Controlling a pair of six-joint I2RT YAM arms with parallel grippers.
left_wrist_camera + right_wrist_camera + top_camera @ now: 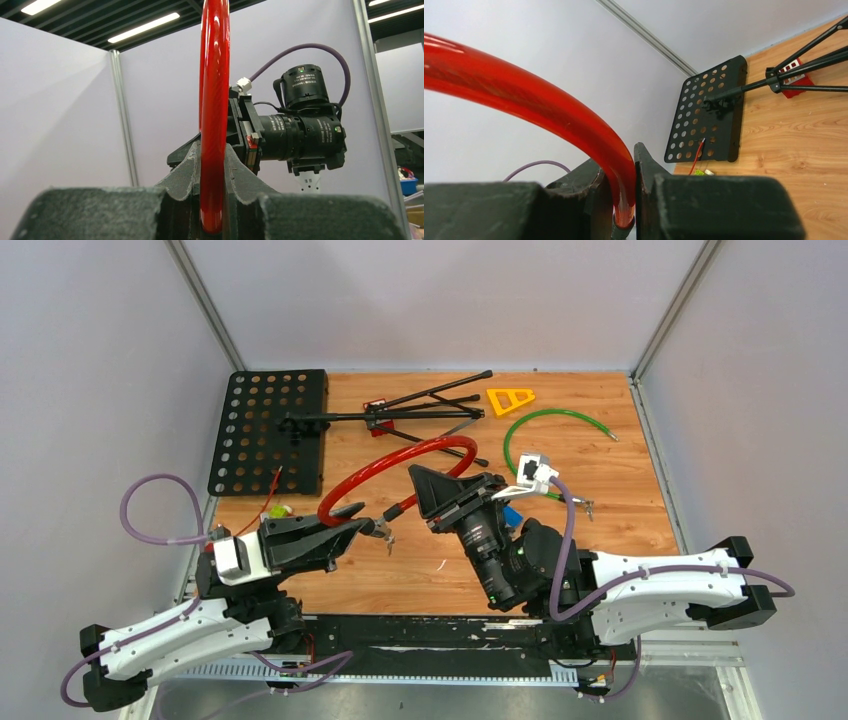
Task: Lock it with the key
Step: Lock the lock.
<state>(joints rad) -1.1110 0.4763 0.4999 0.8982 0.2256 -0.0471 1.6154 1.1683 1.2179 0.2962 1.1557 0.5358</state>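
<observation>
The lock is a red cable lock (405,453) that arcs above the wooden table, held at both ends. My left gripper (352,526) is shut on one end, and the red cable (214,165) stands upright between its fingers. A small metal key (386,537) hangs just past that gripper's tip. My right gripper (424,502) is shut on the other end, with the cable (623,185) pinched between the jaws and its dark end piece sticking out toward my left gripper. The two ends nearly touch in the gap between the grippers.
A black perforated music-stand plate (268,430) lies at the back left, with its folded black legs (420,410) stretching right. A yellow triangle (510,400), a green cable loop (550,435) and a white connector (535,472) lie at the back right.
</observation>
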